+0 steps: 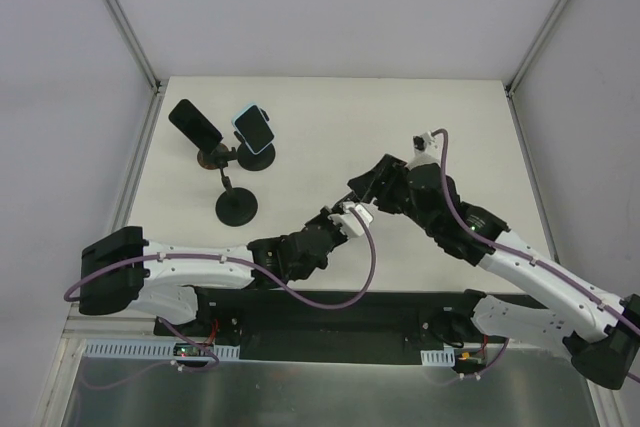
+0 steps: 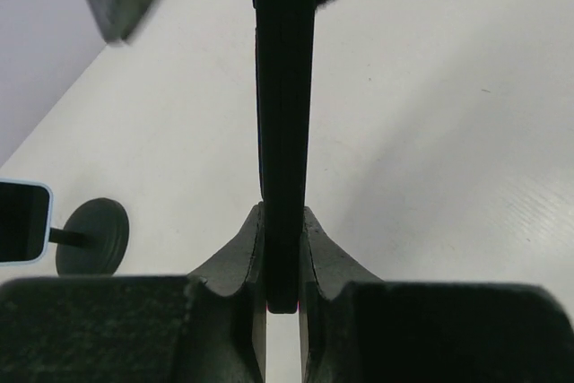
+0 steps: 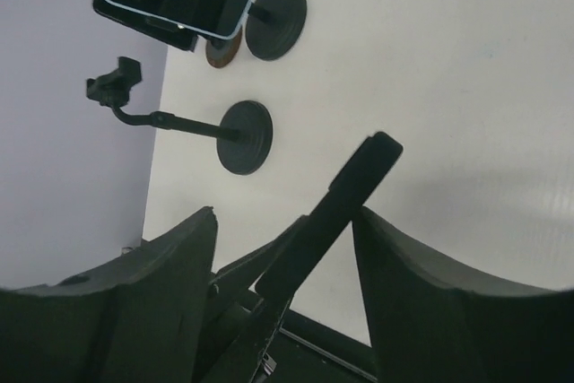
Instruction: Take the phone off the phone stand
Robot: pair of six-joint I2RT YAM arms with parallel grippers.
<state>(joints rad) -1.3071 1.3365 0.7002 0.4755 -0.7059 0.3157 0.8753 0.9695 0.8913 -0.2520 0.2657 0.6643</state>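
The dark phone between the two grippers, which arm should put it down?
Left. The left gripper is clamped on the dark phone; the right gripper stands open around it, not gripping.

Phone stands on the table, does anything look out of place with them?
One stand is empty, while the other two carry a black phone and a blue-cased phone. A third dark phone is clamped in the left gripper, inside the open right gripper.

I count three phones: a glossy black phone [image 1: 195, 124] and a pale-blue-cased phone [image 1: 255, 127] beyond the empty black gooseneck stand [image 1: 237, 207], and a dark slab phone [image 3: 327, 213] to its right. Three stands: that one, plus two loaded stands [image 1: 258, 157].
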